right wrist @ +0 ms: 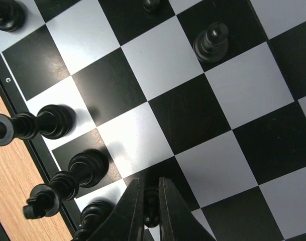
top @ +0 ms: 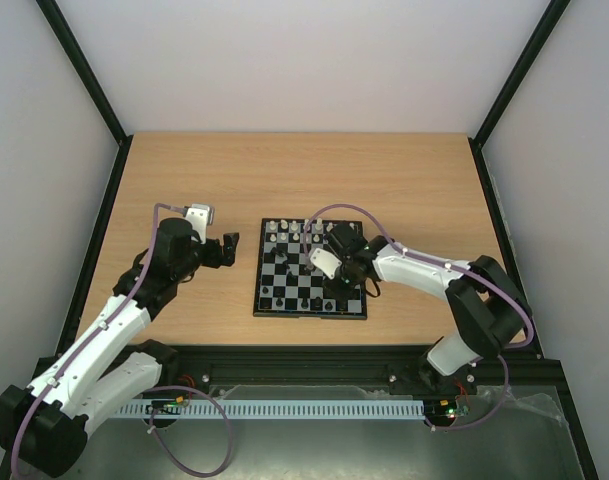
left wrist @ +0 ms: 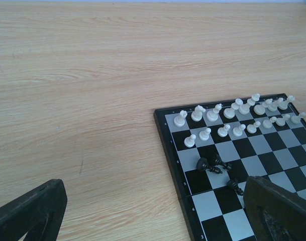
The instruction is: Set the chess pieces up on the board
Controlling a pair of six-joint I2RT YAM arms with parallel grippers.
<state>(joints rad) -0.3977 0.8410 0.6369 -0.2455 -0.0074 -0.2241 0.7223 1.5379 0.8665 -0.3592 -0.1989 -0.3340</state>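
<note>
Seen from above, a pale wooden surface carries a small checkered board of black and light-grey squares, lying near its middle between two white-and-black robot arms. White pieces stand upright in two rows along the board's far edge. A few black pieces lie toppled on squares just in front of those white rows, toward the board's left side. In the close right wrist view, more black pieces stand upright in a line along the rim, among them a tall piece. A lone black pawn stands a few squares further in. The left pincer sits off the board, just beside its left edge over bare wood. Its two fingers are spread wide apart with nothing between them. The right pincer hangs low over the right half of the board, pointing down at a dark square. Its fingers are pressed almost together, and the thin dark shape caught between them looks like a small black piece, though the view is too tight to be certain.
</note>
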